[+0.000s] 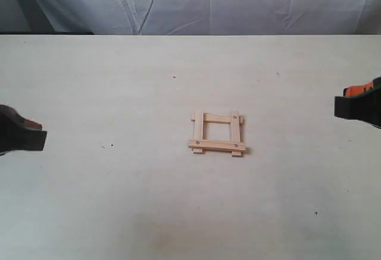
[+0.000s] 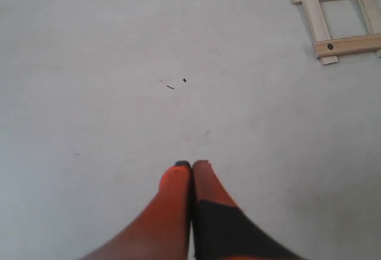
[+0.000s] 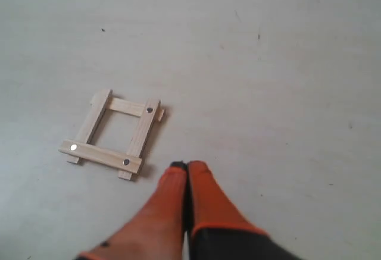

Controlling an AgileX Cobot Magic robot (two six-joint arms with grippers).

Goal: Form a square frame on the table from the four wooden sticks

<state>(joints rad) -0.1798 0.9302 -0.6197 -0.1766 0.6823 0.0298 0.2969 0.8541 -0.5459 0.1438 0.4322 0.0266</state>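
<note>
Item: square frame (image 1: 217,133), assembled, lying flat on the surface (image 1: 119,200).
Four wooden sticks (image 1: 217,146) overlap at the corners, ends protruding; sited just toward 3 o'clock of centre in the exterior view. Left gripper (image 2: 191,165) well apart at 9 o'clock of the frame, right gripper (image 3: 187,166) at 2 o'clock; both fully closed, holding nothing.

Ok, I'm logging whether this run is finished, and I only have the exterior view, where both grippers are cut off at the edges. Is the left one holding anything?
Observer: No. The left wrist view shows the left gripper shut, tips together, with nothing between them.
Operator: And the right one?
Observer: The right wrist view shows the right gripper shut and empty too, with its tips apart from the square frame.
</note>
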